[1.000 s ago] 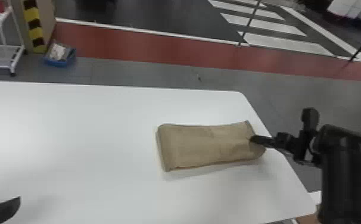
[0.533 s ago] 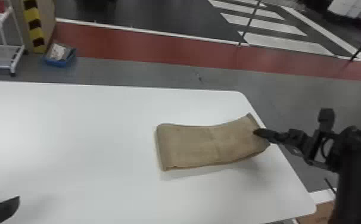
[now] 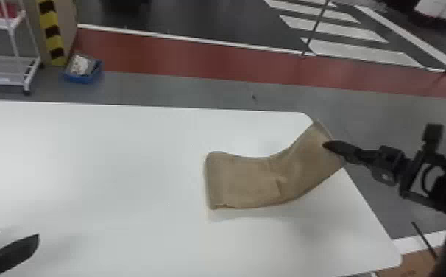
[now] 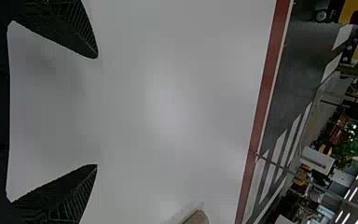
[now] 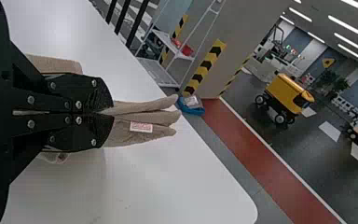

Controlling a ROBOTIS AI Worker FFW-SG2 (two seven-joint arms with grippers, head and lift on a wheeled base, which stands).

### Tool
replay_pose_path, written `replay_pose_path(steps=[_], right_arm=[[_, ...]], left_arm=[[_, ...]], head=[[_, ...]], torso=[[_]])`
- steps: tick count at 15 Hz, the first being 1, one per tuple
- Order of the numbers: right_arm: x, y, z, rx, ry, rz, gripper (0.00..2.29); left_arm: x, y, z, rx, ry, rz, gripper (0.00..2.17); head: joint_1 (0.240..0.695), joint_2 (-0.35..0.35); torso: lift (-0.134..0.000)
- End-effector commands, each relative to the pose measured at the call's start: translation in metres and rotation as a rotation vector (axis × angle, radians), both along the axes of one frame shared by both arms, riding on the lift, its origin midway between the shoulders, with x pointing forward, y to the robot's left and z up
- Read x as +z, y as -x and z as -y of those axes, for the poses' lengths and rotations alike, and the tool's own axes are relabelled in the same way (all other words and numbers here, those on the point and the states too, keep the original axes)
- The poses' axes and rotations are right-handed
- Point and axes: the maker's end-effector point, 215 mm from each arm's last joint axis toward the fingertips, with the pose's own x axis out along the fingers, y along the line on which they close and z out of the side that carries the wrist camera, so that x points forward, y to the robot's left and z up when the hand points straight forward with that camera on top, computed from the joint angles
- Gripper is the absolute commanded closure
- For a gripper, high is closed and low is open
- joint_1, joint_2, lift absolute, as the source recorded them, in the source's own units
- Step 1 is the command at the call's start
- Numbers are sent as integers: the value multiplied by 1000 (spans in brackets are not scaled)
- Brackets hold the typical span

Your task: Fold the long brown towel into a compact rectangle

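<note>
L gripper (image 3: 18,233), fingers open, is over worktop (image 3: 104,165), well apart from brown towel (image 3: 244,180), which lies approx. L-R, its R end raised, pinched in fingers of R gripper (image 3: 325,145); R arm's nearer, so fold prob. goes L.

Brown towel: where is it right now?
In the head view, the brown towel is at the right of the white table, its right end held up in the right hand.
</note>
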Motion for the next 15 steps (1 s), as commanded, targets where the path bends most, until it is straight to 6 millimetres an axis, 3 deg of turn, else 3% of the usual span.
replay_pose_path(steps=[1,5,8,12,15], right_arm=[[4,-7,-25,35,-29,19,1396],[-6,-21,-93,136,-37,15,1393],[-15,-22,-130,196,-32,6,1393],[-20,-11,-160,255,-7,-9,1393],[-38,-1,-178,291,10,-50,1389]], left_arm=[[2,-3,-1,2,-2,3,39],[0,-7,-3,6,-3,-2,39],[-3,-9,-6,10,-4,-7,39],[-6,-10,-6,14,1,-12,39],[-7,-10,-5,12,5,-13,39]], head=[[695,-285],[695,-220],[695,-154],[695,-95],[695,-73]], torso=[[-120],[-120],[-120],[-120],[-120]])
